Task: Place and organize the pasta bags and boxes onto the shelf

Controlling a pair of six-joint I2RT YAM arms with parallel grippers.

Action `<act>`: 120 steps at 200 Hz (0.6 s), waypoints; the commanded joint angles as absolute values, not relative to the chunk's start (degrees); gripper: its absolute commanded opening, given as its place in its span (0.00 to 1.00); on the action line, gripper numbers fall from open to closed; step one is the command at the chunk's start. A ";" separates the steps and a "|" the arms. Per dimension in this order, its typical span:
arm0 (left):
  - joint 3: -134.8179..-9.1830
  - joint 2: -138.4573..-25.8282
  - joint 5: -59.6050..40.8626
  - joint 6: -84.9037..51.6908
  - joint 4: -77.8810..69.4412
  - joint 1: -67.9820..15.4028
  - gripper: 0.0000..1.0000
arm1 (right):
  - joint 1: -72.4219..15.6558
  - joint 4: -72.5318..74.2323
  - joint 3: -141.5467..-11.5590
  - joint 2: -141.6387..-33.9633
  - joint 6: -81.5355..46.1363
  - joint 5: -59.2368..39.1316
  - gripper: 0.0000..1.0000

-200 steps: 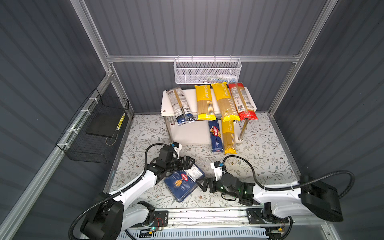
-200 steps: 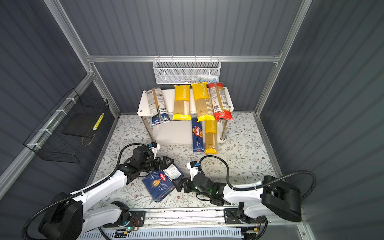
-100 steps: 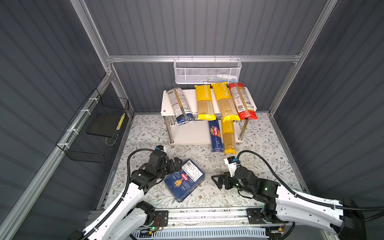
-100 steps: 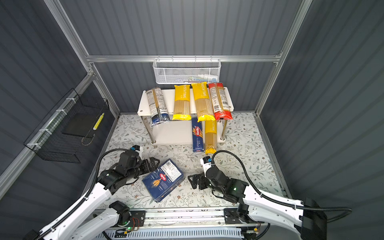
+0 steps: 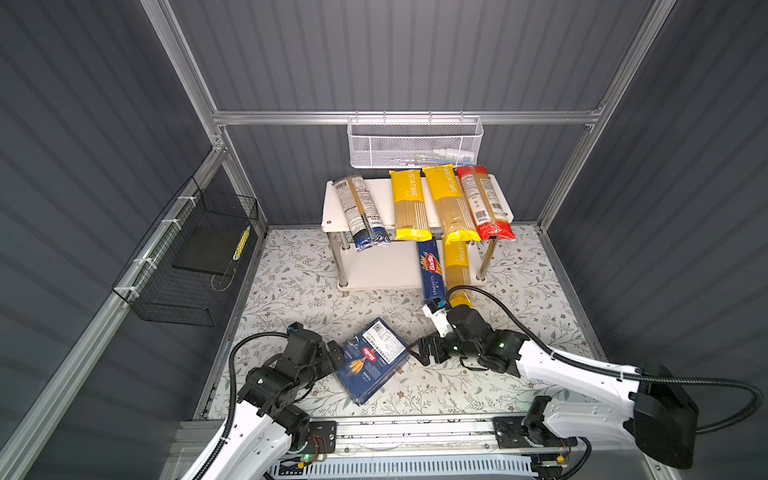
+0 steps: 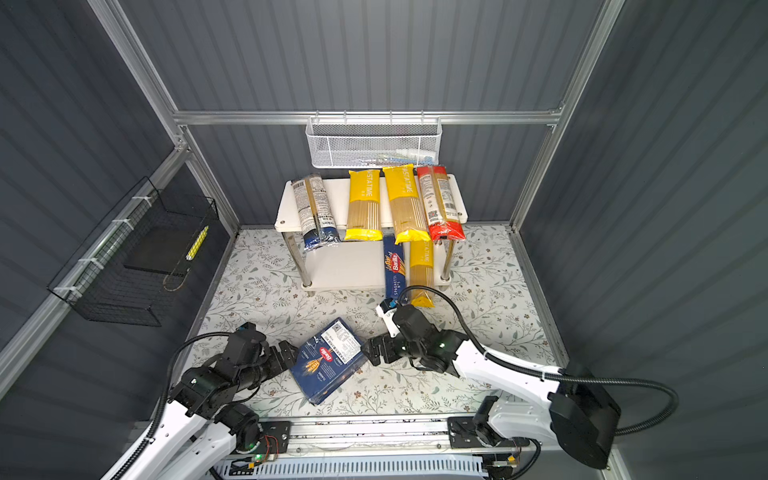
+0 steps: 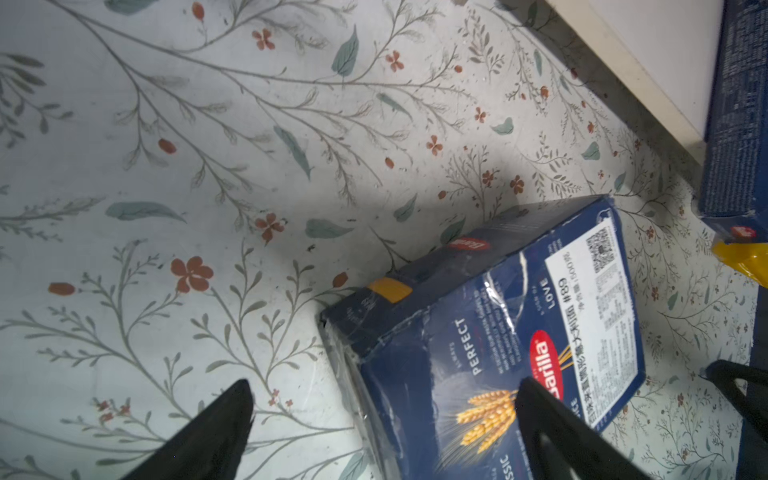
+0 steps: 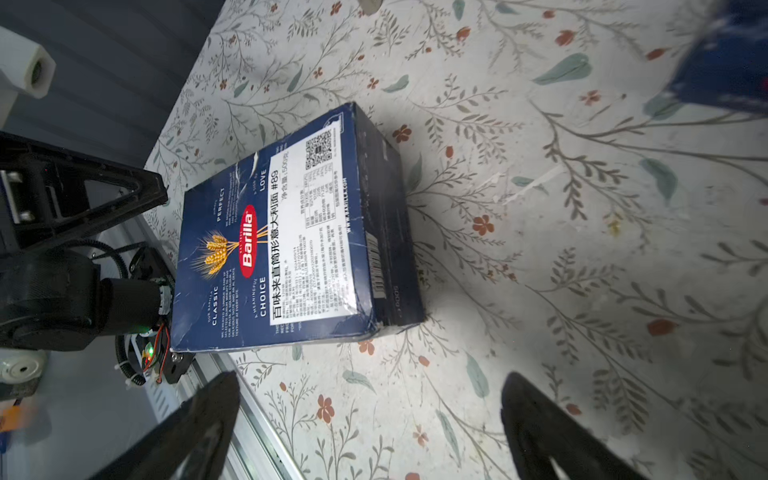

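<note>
Floral-print counter (image 5: pixel 291 291) below me, grey ribbed walls (image 5: pixel 374 62) all round. On the counter the wide Barilla box (image 5: pixel 372 359) lies flat and skewed, label up, well short of the shelf (image 5: pixel 382 199). My left gripper (image 7: pixel 384 384) is spread wide at one corner of it, one finger over the printed face, the other out over bare counter, clamping nothing. My right gripper (image 8: pixel 372 378) sits at the opposite side, jaws fully apart, the box just ahead of the tips and not between them. Up on the shelf's top board, side by side with ends overhanging the front: a navy-ended spaghetti pack (image 5: pixel 361 212), a yellow PASTATIME pack (image 5: pixel 409 203), a second yellow PASTATIME pack (image 5: pixel 449 203), a red-ended pack (image 5: pixel 484 203). The lower board carries the narrow Barilla Spaghetti n.5 box (image 5: pixel 431 270) beside a third yellow PASTATIME pack (image 5: pixel 457 270), both poking out past its front edge.
</note>
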State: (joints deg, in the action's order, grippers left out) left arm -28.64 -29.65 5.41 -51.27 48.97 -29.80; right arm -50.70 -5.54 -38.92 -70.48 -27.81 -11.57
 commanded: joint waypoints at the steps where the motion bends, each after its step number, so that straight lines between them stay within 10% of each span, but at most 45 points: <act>1: -26.20 -25.62 0.87 -54.25 51.11 -29.78 1.00 | -50.45 -4.36 -42.33 -74.38 -23.84 -16.08 0.99; 120: -19.81 -20.87 -11.35 -55.06 41.02 -29.79 1.00 | -47.29 0.93 -49.30 -89.29 -21.68 -24.76 0.99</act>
State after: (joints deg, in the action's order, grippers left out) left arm -21.65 -22.00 -7.11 -53.93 46.24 -29.80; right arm -47.59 -0.69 -47.68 -87.53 -22.20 -22.00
